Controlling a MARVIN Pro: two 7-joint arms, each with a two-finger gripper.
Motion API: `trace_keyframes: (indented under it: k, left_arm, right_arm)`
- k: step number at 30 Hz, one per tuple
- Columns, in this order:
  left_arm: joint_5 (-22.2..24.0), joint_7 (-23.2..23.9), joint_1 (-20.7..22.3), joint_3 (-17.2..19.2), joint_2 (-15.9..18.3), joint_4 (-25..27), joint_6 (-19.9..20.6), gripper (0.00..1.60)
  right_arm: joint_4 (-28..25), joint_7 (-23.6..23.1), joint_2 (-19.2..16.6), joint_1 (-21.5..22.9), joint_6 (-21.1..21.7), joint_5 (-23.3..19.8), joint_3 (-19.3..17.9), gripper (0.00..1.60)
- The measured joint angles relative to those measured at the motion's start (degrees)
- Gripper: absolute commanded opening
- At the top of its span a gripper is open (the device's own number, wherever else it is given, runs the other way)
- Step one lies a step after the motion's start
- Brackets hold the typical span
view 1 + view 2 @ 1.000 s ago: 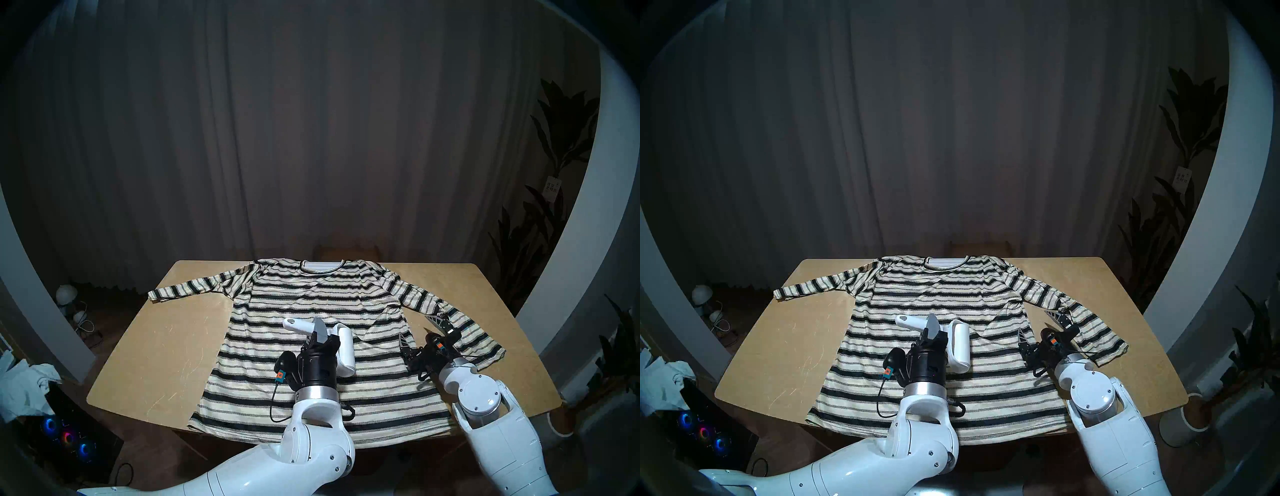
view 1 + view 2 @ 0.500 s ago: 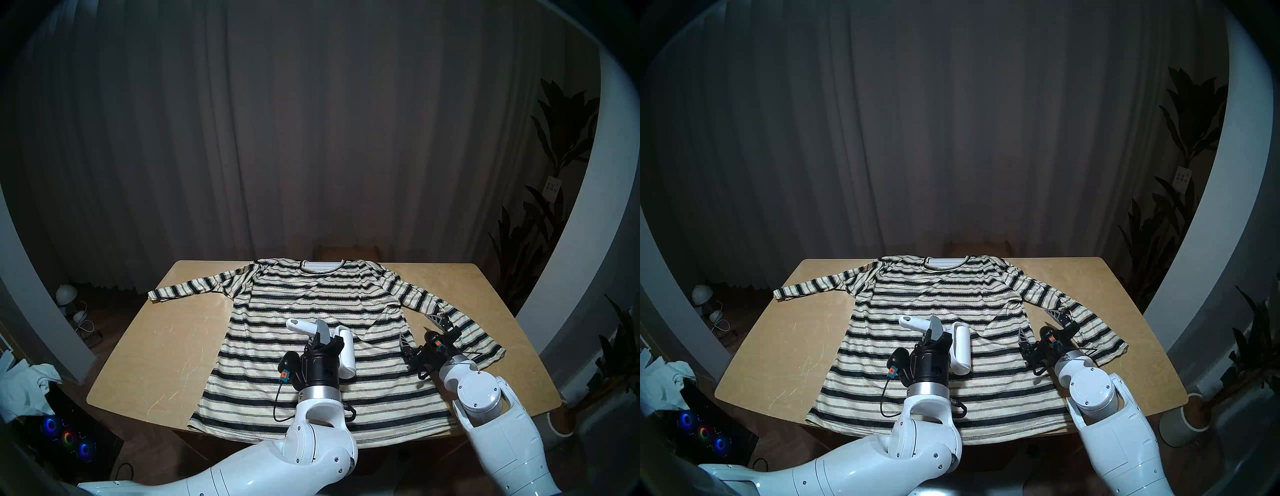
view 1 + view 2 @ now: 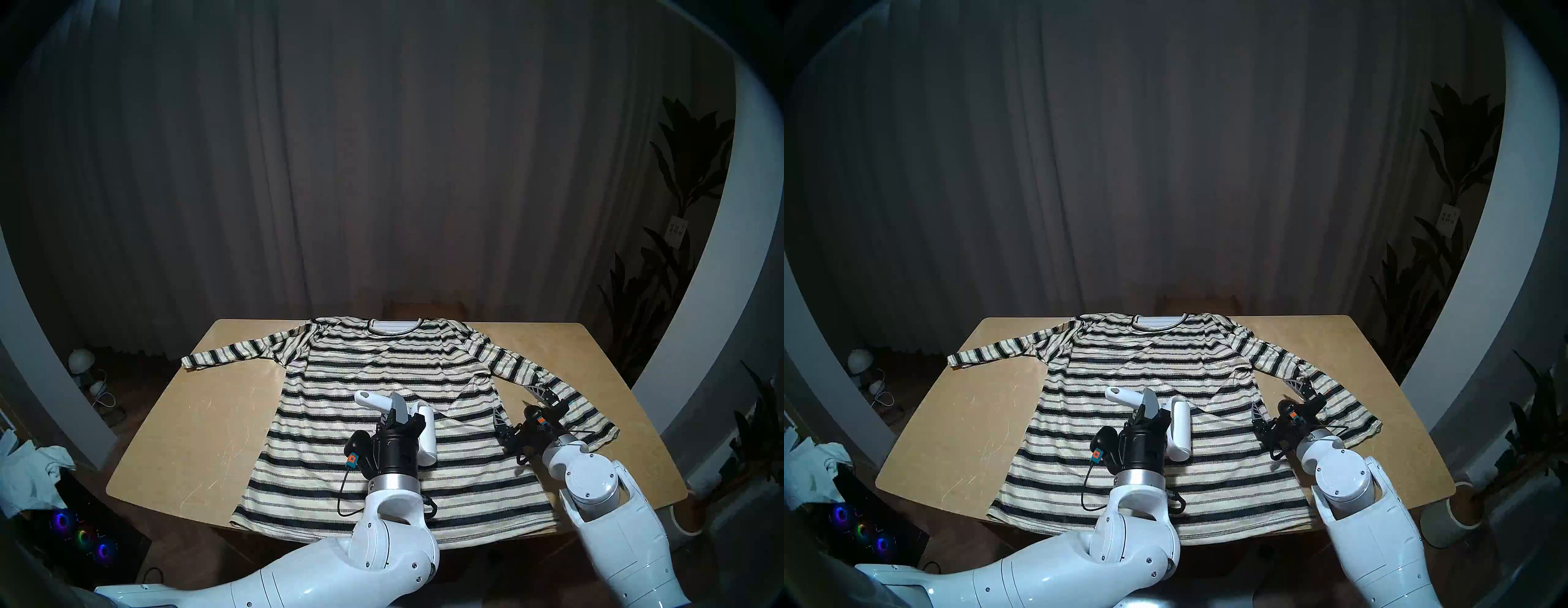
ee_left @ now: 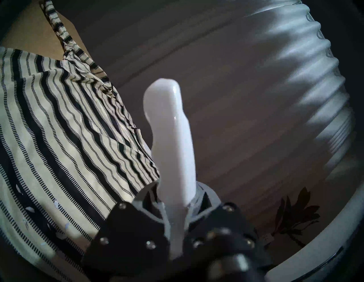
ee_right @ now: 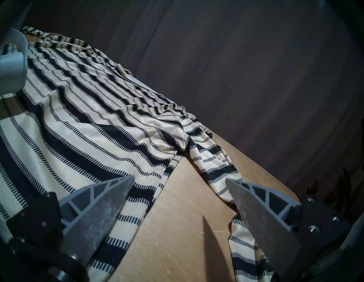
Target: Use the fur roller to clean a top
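Head views: Striped top (image 3: 382, 373) lay spread flat on the wooden table (image 3: 182, 446), neck toward the far edge, hem hanging over the near edge. Left gripper (image 3: 396, 414) was clamped on the handle of the lint roller (image 3: 426, 433), over the middle of the top. Handle end pointed up and to the left; white cylinder lay to the right of the gripper, low against the fabric. Contact with the fabric could not be confirmed. Right gripper (image 3: 519, 401) sat spread wide and empty at the right side of the top, between body and right sleeve. Same layout in the right eye: top (image 3: 1144, 369), roller (image 3: 1180, 429), left gripper (image 3: 1149, 409), right gripper (image 3: 1278, 397), table (image 3: 953, 441).

Left wrist view: Left gripper (image 4: 177, 198) was closed tight on the white roller handle (image 4: 171, 137), which rose straight out between the fingers. Top (image 4: 49, 137) filled the left side.

Right wrist view: Right gripper (image 5: 178, 182) was fully spread, holding nothing. One finger (image 5: 94, 212) hung above the body of the top (image 5: 78, 118), the other above the sleeve, bare table (image 5: 177, 226) between them. Part of the roller (image 5: 11, 65) showed at the upper left.
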State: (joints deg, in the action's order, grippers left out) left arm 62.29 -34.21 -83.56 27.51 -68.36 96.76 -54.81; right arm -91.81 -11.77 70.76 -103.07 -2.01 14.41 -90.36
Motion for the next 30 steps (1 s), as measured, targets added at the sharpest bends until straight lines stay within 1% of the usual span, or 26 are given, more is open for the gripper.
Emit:
trace_keyframes:
  k: [3,16,24,30]
  left_arm:
    - [0.09,-1.79,0.18,0.07,0.09,-0.07,-0.01,0.0]
    - [-2.0,-5.32,1.17,-0.34,-0.28,-1.37,-0.01,0.0]
    - [-4.54,-9.78,1.71,-0.31,-0.83,-2.42,1.95,0.0]
    - [-6.0,-13.3,1.89,-0.12,-0.84,-1.86,2.93,0.0]
  right_arm:
    - [0.03,-0.17,-0.02,-0.05,-0.14,-0.19,-0.11,1.6]
    - [-0.72,-0.55,-0.04,-0.94,-0.32,-0.41,-0.33,1.6]
    - [-1.14,-0.56,-0.04,-1.39,-0.32,-0.4,-0.36,1.6]
    - [-1.25,-0.66,-0.09,-1.54,-0.44,-0.35,-0.36,1.6]
